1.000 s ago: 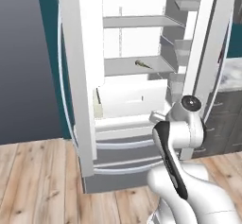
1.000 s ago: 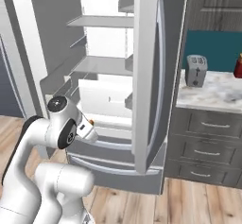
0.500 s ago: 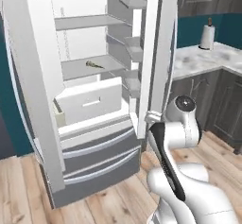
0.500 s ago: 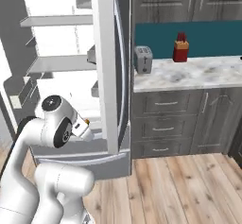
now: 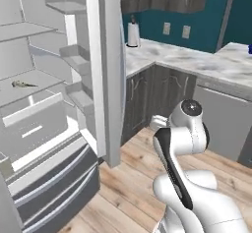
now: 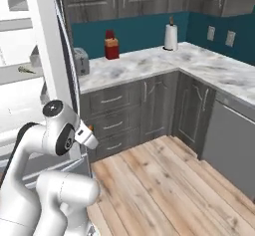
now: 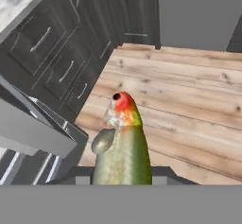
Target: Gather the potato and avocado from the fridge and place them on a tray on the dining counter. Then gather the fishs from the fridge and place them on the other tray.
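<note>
In the hand view a grey-green fish (image 7: pixel 124 147) with a red-orange head sticks out from between my gripper (image 7: pixel 120 173) jaws, which are shut on it. It hangs over the wooden floor. In the right base view the gripper (image 6: pixel 89 136) sits low in front of the arm, just right of the fridge (image 6: pixel 50 56) door edge, with the fish's orange tip showing. A second fish (image 5: pixel 22 84) lies on a white shelf inside the open fridge (image 5: pixel 106 70), and it shows as the same fish (image 6: pixel 27 69) from the right. The potato and avocado are out of view.
Dark grey cabinets under a marbled L-shaped kitchen counter (image 6: pixel 149 65) run along the teal wall. On it stand a paper towel roll (image 6: pixel 171 37), a toaster (image 6: pixel 79 60) and a red box (image 6: pixel 112 45). The open fridge door stands close on my left. Bare wooden floor (image 6: pixel 164 180) lies ahead.
The whole picture has shifted: the base has turned right, so the fridge has slid to the left edge and the kitchen counter has come into view. The gripper still holds the fish.
</note>
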Controlling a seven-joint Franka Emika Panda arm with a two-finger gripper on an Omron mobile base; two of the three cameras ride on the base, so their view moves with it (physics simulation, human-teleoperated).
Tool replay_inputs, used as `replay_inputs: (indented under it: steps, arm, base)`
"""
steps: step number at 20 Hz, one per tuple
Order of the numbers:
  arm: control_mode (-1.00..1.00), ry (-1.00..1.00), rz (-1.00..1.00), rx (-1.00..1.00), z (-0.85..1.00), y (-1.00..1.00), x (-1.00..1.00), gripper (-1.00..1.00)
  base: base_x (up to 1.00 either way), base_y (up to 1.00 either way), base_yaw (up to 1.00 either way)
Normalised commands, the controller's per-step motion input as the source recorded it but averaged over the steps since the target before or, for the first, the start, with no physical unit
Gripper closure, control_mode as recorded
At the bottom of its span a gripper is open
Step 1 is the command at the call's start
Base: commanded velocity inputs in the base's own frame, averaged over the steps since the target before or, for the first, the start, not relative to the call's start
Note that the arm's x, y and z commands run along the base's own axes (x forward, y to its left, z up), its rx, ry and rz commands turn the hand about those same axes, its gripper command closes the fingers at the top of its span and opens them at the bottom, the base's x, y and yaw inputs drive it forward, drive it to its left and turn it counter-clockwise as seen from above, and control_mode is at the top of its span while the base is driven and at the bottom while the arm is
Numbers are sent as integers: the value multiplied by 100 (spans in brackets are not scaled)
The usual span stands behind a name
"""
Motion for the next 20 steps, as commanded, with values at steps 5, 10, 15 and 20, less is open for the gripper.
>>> replay_inputs:
  steps: [5,10,15,20]
  arm:
    - [100,0,0,0,0,0,0,100]
    - [100,0,0,0,0,0,0,100]
    - [100,0,0,0,0,0,0,100]
    - [100,0,0,0,0,0,0,100]
  base:
    - [11,-23,-63]
    - [37,-9,-63]
    - [67,0,-57]
    - [78,1,-42]
